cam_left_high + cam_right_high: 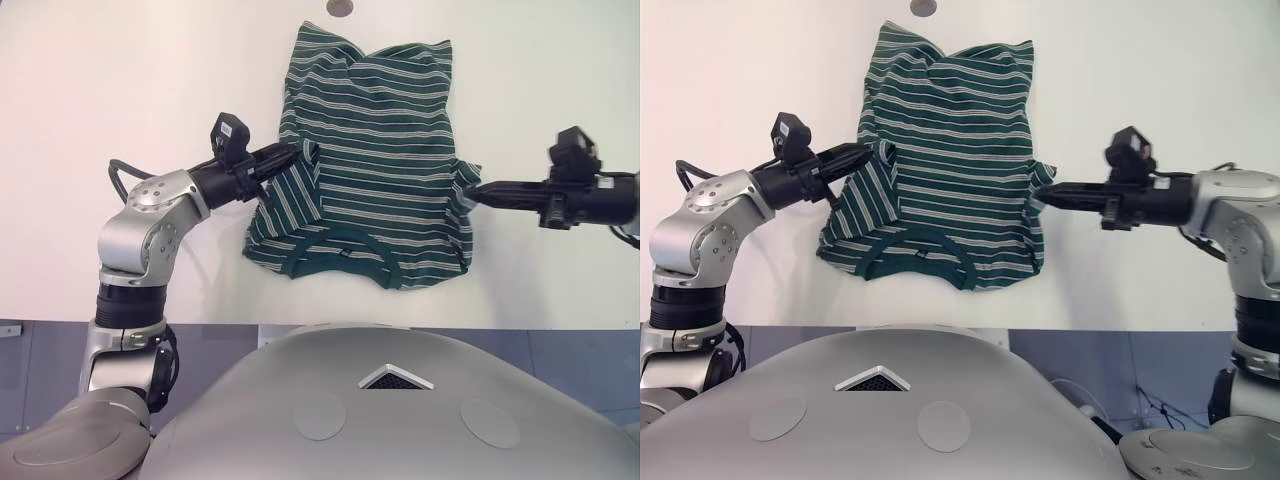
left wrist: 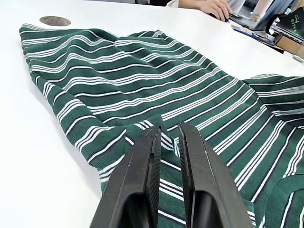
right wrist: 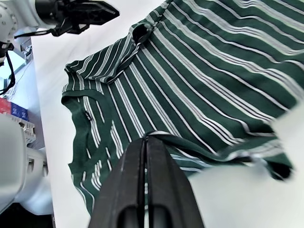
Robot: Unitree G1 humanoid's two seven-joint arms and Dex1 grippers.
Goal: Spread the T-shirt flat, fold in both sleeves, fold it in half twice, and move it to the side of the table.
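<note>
- Right wrist view: the right gripper [image 3: 146, 137] is pressed together, pinching the edge of the right sleeve [image 1: 463, 185] of the T-shirt [image 1: 370, 150], which lies mid-table with its collar near.
- Left gripper [image 2: 166, 129] is a narrow slit apart over the folded-in left sleeve [image 1: 290, 195], gripping nothing evident.
- Risk: the thin pinch slips, or it drags the body askew.
- Round disc [image 1: 340, 7] sits beyond the far hem on the table [image 1: 100, 80], probably clear of the fold.

The place reads as a lab or office-style workroom. A broad white table [image 1: 100, 80] of the desk kind is seen, with a round cable port [image 1: 340, 7] set into its far edge. Loose cables [image 1: 1145, 408] are seen on the grey floor [image 1: 1090, 350] below the table's near edge. Small red and blue boxes [image 3: 14, 112] are seen past one side, and desk clutter [image 2: 285, 28] is gathered at a far corner.
</note>
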